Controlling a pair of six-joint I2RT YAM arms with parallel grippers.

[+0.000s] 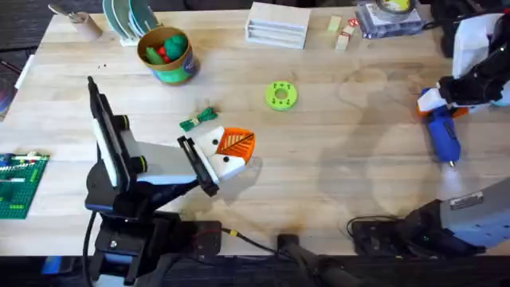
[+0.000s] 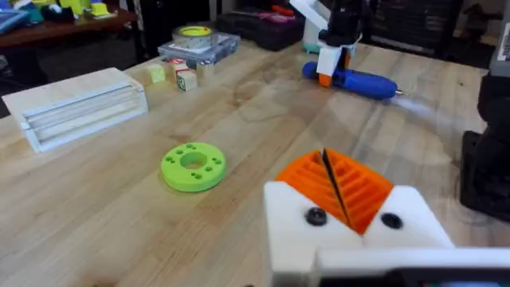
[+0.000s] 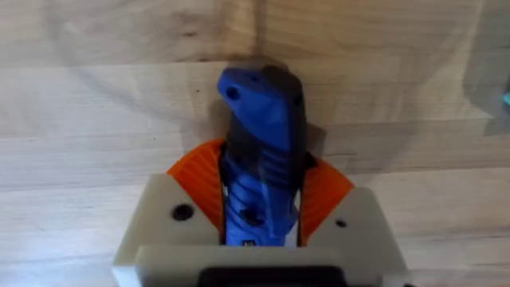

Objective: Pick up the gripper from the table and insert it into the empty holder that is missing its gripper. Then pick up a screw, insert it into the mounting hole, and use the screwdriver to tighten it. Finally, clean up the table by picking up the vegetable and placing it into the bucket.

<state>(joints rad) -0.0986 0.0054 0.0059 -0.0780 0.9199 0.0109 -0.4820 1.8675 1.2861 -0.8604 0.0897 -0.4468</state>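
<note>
Blue screwdriver (image 3: pixel 259 159) clamped in right jaws (image 3: pixel 259 195), left jaws (image 2: pixel 339 187) pressed together

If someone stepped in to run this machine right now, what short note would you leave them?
Right gripper: shut on the blue screwdriver, low over the table's right side.
Left gripper: shut, orange pads together, holding nothing, at the table's middle.
Green vegetable: on the table just beyond the left gripper, not yet in the bucket, which stands far left with toys inside.
Green ring disc: loose, mid-table.
Left: the vegetable cleanup. I cannot tell whether the screw is tightened.
</note>
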